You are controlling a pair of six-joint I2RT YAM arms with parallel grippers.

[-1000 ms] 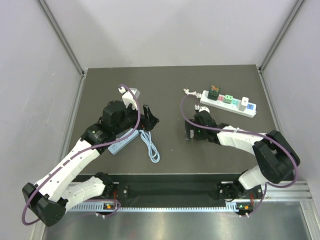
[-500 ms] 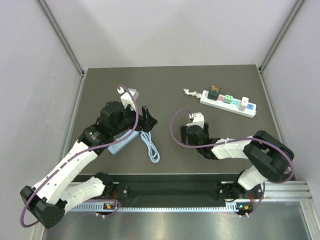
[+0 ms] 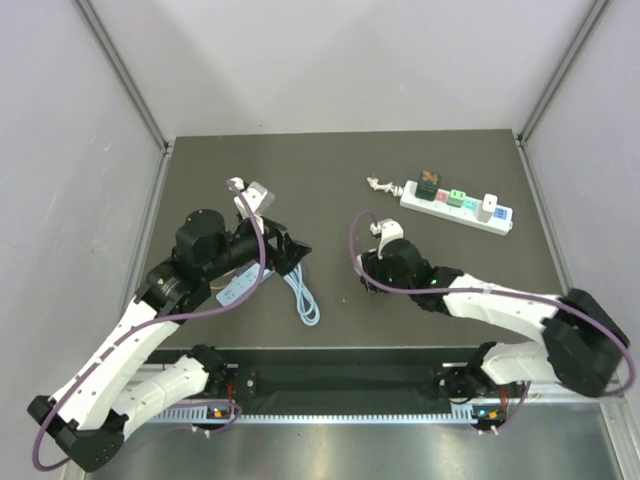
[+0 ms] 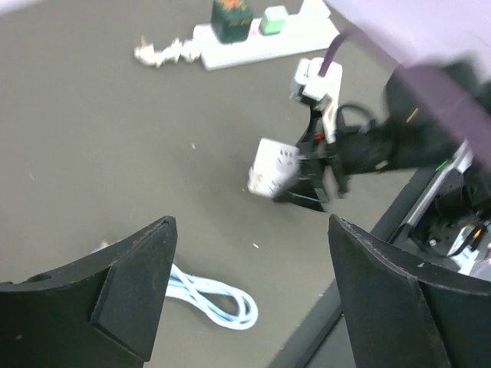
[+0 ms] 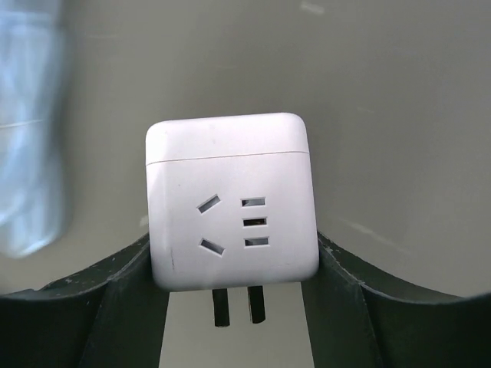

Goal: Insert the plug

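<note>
The plug (image 5: 230, 199) is a white cube with socket holes on its face and two dark prongs underneath. My right gripper (image 5: 232, 257) is shut on it, one finger pressed against each side. The left wrist view shows the same plug (image 4: 272, 170) tilted in those dark fingers, low over the table. In the top view my right gripper (image 3: 372, 266) sits at the table's middle and covers the plug. The white power strip (image 3: 456, 206) lies at the back right, several coloured plugs in it. My left gripper (image 3: 290, 250) is open and empty, above the blue cable (image 3: 302, 292).
A light blue flat device (image 3: 238, 285) lies under my left arm beside the coiled cable (image 4: 211, 293). The strip's bundled white cord (image 3: 378, 184) lies at its left end. The grey table top lies behind the held plug. Grey walls enclose three sides.
My right gripper's jaws have closed onto the plug, and the gripper has risen a little. My left gripper drew back a little towards the left.
</note>
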